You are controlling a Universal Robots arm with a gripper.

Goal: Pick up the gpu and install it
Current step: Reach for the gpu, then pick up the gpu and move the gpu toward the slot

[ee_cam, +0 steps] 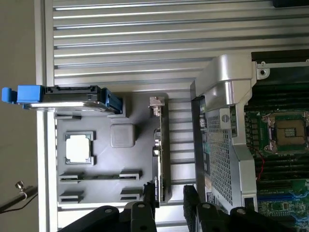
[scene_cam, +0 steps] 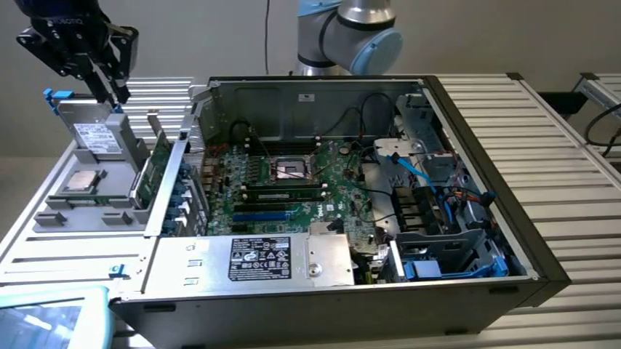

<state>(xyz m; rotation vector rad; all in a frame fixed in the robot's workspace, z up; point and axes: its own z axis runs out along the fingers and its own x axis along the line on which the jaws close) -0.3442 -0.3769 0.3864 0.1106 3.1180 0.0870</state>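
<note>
- While the gripper (scene_cam: 112,94) hangs high over the grey tray (scene_cam: 105,199), its jaws stand apart, empty.
- The gpu (ee_cam: 162,145) stands on edge in that tray, apparently slotted, beside the computer case (scene_cam: 291,320).

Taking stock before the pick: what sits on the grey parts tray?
A hard drive standing on edge, a processor lying flat, and the gpu upright on its edge. Whatever lies under the hard drive is covered.
</note>
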